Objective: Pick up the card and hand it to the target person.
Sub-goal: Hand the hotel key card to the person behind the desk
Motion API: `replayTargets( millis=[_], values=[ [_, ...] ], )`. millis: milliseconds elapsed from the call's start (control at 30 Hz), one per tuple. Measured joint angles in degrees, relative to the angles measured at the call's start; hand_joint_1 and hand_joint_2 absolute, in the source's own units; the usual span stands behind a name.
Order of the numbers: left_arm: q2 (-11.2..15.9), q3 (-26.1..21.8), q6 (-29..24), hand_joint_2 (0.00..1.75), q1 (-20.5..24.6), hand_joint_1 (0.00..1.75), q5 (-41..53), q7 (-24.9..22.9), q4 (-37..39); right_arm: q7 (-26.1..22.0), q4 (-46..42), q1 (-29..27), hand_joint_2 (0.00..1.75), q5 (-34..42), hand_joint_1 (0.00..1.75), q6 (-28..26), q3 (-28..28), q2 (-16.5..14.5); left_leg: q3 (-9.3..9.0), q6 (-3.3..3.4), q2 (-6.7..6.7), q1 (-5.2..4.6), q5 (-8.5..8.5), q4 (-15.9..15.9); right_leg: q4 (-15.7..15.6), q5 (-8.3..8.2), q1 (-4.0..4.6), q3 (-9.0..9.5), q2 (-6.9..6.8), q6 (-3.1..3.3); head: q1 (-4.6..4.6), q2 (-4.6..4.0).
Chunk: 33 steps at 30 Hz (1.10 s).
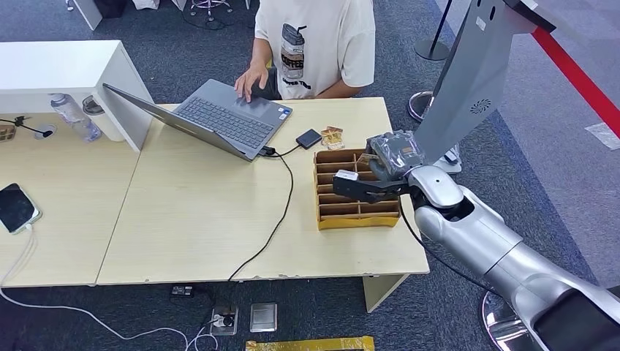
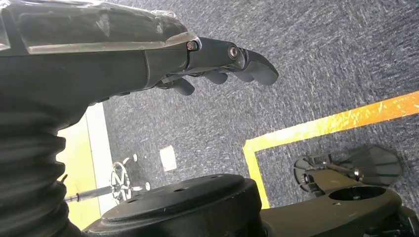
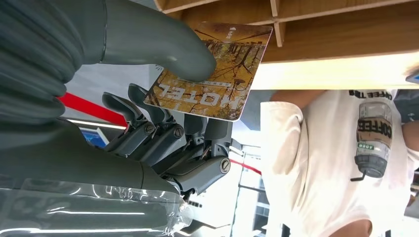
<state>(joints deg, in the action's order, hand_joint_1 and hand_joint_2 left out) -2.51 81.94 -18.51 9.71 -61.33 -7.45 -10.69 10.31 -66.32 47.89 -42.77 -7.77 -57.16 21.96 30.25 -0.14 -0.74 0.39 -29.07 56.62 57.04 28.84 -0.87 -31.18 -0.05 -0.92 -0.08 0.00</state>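
The card [image 3: 212, 74] is held in the right hand [image 1: 369, 179], pinched between the thick grey thumb and the darker fingers [image 3: 148, 131] beneath it. It is gripped by one end, so that most of its printed face, marked HOTEL, is left free; this is judged to suit a handover, since the free end can be taken by someone else. The hand is poised over the cardboard divider box [image 1: 356, 190], which is taken here as the landmark. The box is split into narrow slots, presumably so that cards are kept upright and apart; how many remain inside cannot be told.

The left hand [image 2: 222, 64] hangs above the carpet beside the robot's body, with its fingers extended and holding nothing.

Just beyond the box, two small packets [image 1: 333, 137] and one dark flat device [image 1: 308, 138] lie on the table [image 1: 197, 219], a cable being run from that device to the laptop beside it. Farther from the box, one open laptop [image 1: 219, 117] is being typed on by one person [image 1: 314, 44] seated at the far edge of the table, probably the intended recipient. Far to the box's left, one phone [image 1: 16, 207] and one bottle [image 1: 75, 117] are set on a neighbouring table.
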Motion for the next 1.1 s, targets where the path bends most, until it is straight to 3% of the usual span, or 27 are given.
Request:
replayTargets(
  millis=[333, 567, 900, 1100],
  values=[
    [0.2, 0.0, -0.1, 1.75, 0.0, 0.0, -0.3, -0.1, 0.0, 0.0, -1.7, 0.4, 1.75, -0.4, 1.75, -1.2, 0.3, 0.8, 0.01, 0.0, 0.0, 0.0, 0.0, 0.0, 0.0, 0.0, 0.0, 0.01, 0.0, 0.0, -0.01, 0.0],
    [0.2, 0.0, -0.3, 1.75, 0.1, 0.0, -0.3, -0.1, 0.0, 0.3, -0.4, 1.9, 1.75, -2.3, 1.75, -6.6, 0.3, -0.3, 0.03, 0.0, -0.01, 0.0, 0.0, 0.0, 0.0, 0.0, 0.0, 0.0, 0.0, 0.0, -0.01, 0.0],
    [0.2, 0.0, -0.6, 1.75, 0.2, 0.0, -0.8, -0.3, 0.0, -2.9, 10.7, 4.3, 1.75, -4.3, 1.75, -22.5, 0.5, -6.9, 0.04, 0.0, -0.01, 0.01, 0.0, 0.0, 0.0, 0.0, 0.0, 0.0, -0.02, 0.0, 0.01, 0.0],
    [0.2, 0.0, -0.8, 1.75, 0.2, 0.0, -0.8, -0.5, 0.0, -3.4, 17.9, 4.8, 1.75, -4.8, 1.75, -28.5, 1.2, -10.6, 0.05, 0.0, -0.03, 0.0, 0.01, 0.0, 0.0, 0.0, 0.0, 0.0, -0.06, 0.0, 0.02, 0.01]
  ],
)
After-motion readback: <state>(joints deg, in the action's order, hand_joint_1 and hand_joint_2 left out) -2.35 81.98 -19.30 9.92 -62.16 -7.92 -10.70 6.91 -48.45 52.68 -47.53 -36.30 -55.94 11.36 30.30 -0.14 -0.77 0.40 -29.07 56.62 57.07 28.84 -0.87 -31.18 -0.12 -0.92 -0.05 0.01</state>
